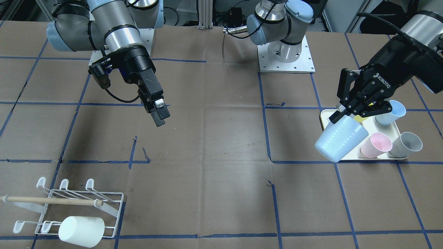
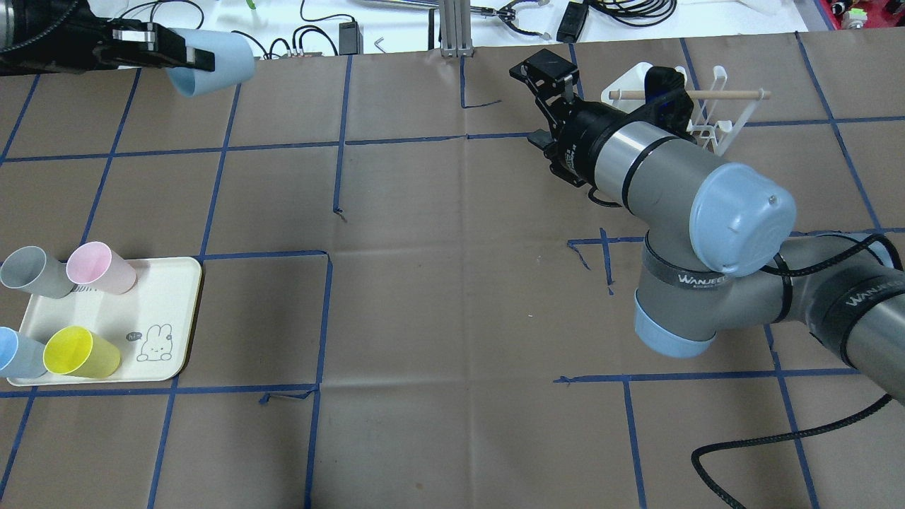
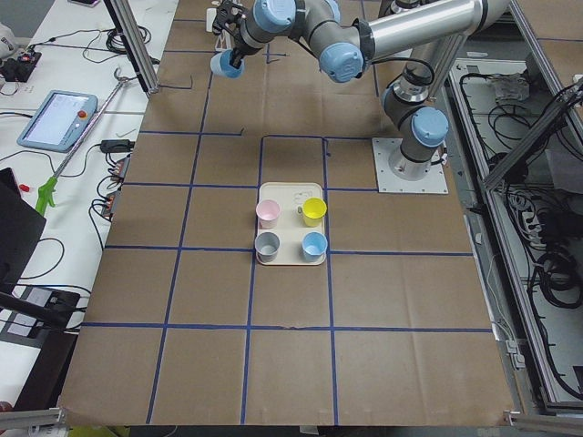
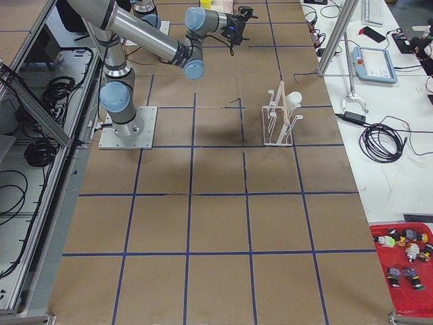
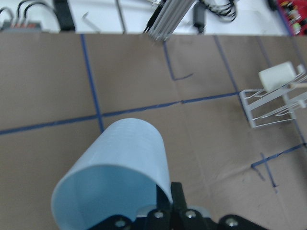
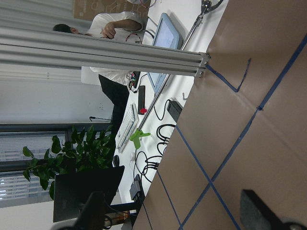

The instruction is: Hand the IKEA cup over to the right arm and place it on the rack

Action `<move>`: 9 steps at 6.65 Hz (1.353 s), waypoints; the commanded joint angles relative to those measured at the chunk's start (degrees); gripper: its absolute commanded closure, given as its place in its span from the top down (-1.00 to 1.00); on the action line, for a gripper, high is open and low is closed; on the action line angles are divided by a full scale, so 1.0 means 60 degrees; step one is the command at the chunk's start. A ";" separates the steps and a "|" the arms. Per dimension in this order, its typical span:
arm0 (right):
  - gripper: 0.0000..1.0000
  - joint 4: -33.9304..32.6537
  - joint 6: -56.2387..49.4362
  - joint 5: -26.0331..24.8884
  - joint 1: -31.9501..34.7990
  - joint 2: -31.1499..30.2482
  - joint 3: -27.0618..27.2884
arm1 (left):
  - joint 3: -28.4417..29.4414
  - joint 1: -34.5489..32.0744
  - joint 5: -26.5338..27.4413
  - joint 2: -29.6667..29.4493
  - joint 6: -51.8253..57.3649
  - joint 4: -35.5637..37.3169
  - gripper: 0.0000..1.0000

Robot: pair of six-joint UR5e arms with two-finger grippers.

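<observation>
- Front-facing: the left claw (image 1: 346, 116) clamps the blue cup (image 1: 341, 142) by its rim, with the cup jutting beyond its fingertips. The rack (image 1: 69, 204) sits well apart from the right claw (image 1: 160, 116).
- Right wrist: that claw's fingers (image 6: 93, 213) gape wide, holding nothing.

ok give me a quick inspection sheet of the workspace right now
surface: table covered in creased brown paper with a blue tape grid.
job's things: pale blue cup held in the air, off the tray; rack carries one white cup.
clutter: pink cup, grey cup, blue cup and yellow cup upright on the tray.
grippers: left gripper shut on the pale blue cup; right gripper open, empty.
cables: black cable looping off the right arm in the air.
surroundings: person at a desk, plant, touchscreen pendant on the side bench.
</observation>
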 commanded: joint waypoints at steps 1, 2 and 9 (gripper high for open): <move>1.00 -0.0014 0.0813 0.0053 0.0050 -0.0010 0.0046 | -0.0764 -0.0926 -0.1968 -0.0853 0.0191 0.3251 -1.00; 1.00 -0.0043 0.1486 0.0068 0.0051 -0.0010 0.0031 | -0.1044 -0.1162 -0.2512 -0.1163 0.0192 0.4255 -1.00; 0.99 0.0045 0.2650 -0.0239 0.0591 0.0413 -0.0716 | -0.2394 -0.2846 -0.2737 -0.2089 0.0017 0.7869 -0.98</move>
